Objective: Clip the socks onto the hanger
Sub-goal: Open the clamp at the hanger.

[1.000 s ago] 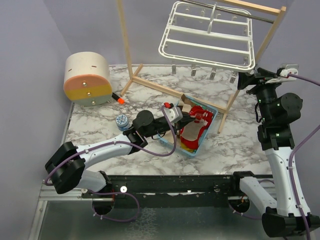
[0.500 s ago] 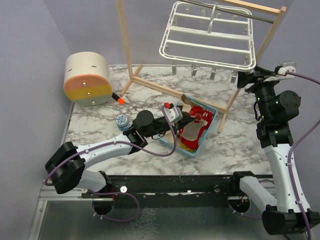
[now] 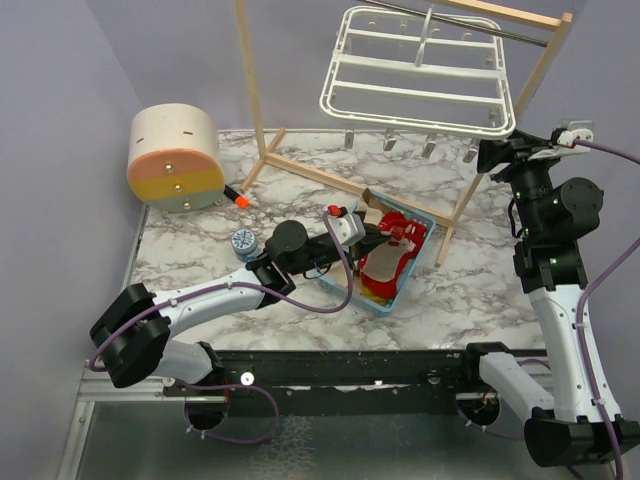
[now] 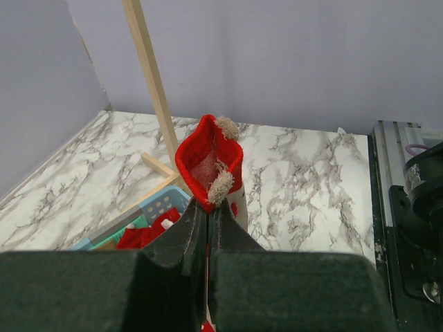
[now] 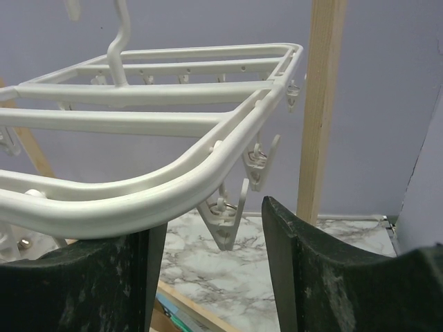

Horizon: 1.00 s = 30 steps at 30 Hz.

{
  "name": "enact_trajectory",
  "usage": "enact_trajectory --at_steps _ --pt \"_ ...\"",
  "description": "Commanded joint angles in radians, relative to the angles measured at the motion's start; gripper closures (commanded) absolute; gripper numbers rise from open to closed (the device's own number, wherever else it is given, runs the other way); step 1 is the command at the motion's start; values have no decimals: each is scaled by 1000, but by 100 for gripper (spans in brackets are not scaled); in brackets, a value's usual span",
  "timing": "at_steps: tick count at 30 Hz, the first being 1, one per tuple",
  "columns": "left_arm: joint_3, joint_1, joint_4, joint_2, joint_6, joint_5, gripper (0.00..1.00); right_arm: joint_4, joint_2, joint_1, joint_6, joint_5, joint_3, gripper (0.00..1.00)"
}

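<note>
- When you look from above, the left tool (image 3: 377,238) reaches over the light-blue plastic basket (image 3: 424,247) in the middle of the grey-and-white marble surface (image 3: 300,190). A bright red fabric sock (image 3: 397,228) sits at its tip, and more red socks lie in the basket.
- The big white plastic hanger (image 3: 415,70) with long bars hangs tilted on the light wooden stand (image 3: 254,90) at the back. Small white clips (image 3: 428,148) dangle under its near edge.
- The right tool (image 3: 487,158) is held high, just beside the hanger's right corner.
- In the left wrist view, the left tool (image 4: 208,220) has its two dark fingers pressed together, pinching the red sock (image 4: 208,162). The sock stands up with its mouth open. The basket (image 4: 163,204) is low on the left, and a wooden post (image 4: 152,83) rises behind it.
- In the right wrist view, the right tool (image 5: 211,218) has its fingers spread wide apart. One white clip (image 5: 225,225) shows in the gap between them. You cannot tell if anything touches it.
- The hanger's curved edge (image 5: 138,197) runs across just above the fingers, with a wooden post (image 5: 322,104) to the right.
</note>
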Motion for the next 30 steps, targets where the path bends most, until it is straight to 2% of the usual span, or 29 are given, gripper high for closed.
enact_trajectory --at_steps 1,20,30 --pt "-10 -4 22 -20 4 7 100 20 4 4 -2 -28 36 39" --pt "-13 -4 22 -27 8 6 100 15 18 4 2 -34 51 51" --pt "-13 -4 22 -29 10 6 100 14 22 4 5 -35 54 61"
